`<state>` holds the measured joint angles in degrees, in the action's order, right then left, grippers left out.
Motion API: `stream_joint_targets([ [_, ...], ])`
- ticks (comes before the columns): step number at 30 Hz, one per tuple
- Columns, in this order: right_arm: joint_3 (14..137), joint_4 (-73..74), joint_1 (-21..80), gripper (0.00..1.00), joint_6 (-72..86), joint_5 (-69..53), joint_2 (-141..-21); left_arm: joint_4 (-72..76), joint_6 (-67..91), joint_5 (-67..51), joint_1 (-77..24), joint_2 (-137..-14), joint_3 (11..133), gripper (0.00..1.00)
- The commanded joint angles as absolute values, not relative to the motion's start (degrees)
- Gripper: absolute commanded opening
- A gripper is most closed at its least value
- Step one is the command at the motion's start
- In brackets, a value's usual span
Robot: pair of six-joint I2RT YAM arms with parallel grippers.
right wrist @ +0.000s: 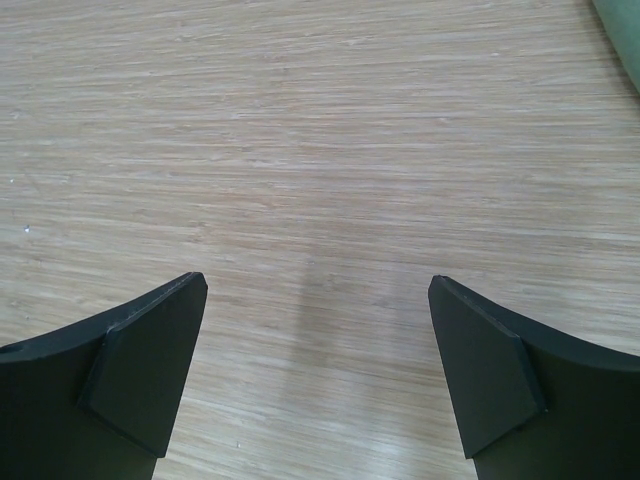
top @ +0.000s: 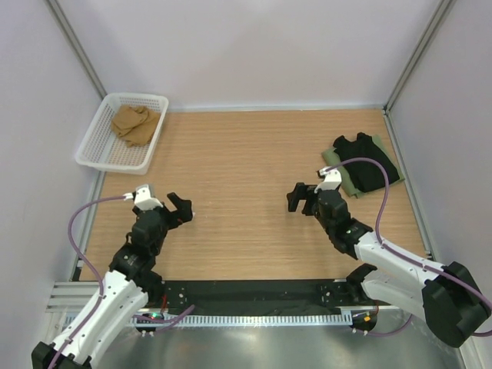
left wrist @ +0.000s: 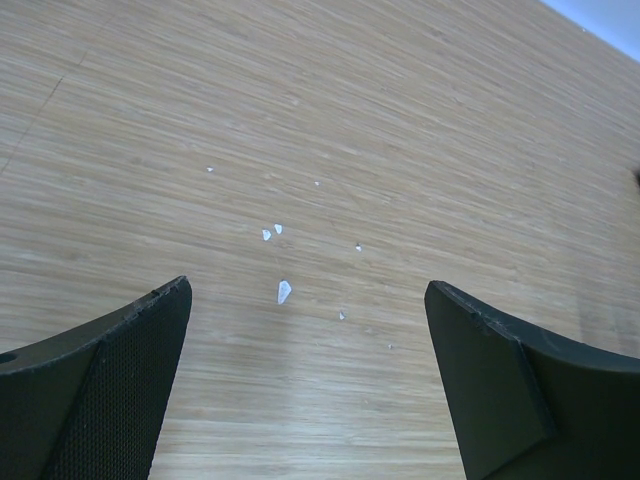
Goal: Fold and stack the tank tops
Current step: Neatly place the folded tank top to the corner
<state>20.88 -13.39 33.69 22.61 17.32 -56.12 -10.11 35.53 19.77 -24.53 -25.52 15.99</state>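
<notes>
A folded black tank top (top: 367, 163) lies on top of a folded olive green tank top (top: 348, 186) at the table's right side, near the right wall. My right gripper (top: 300, 197) is open and empty, to the left of the stack and apart from it. In the right wrist view the gripper (right wrist: 318, 283) hovers over bare wood, with a sliver of the green top (right wrist: 624, 28) at the top right corner. My left gripper (top: 183, 209) is open and empty at the left middle of the table. In the left wrist view it (left wrist: 308, 290) is over bare wood.
A white mesh basket (top: 92, 157) stands at the back left corner with a crumpled tan cloth (top: 135, 123) in it. Small white specks (left wrist: 284, 291) lie on the wood under the left gripper. Walls close the table on three sides.
</notes>
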Motion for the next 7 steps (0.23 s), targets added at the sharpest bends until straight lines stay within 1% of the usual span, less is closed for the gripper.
stream_joint_targets([
  [1, 20.74, -17.05, 34.1, 1.0, 22.32, 17.58, -55.37, -8.44, 35.33, 20.83, -24.61, -26.1, 16.08, 1.0],
  [7, 20.13, -17.58, 34.01, 1.0, 22.59, 18.01, -53.8, -8.09, 35.42, 20.65, -24.61, -26.81, 16.17, 1.0],
])
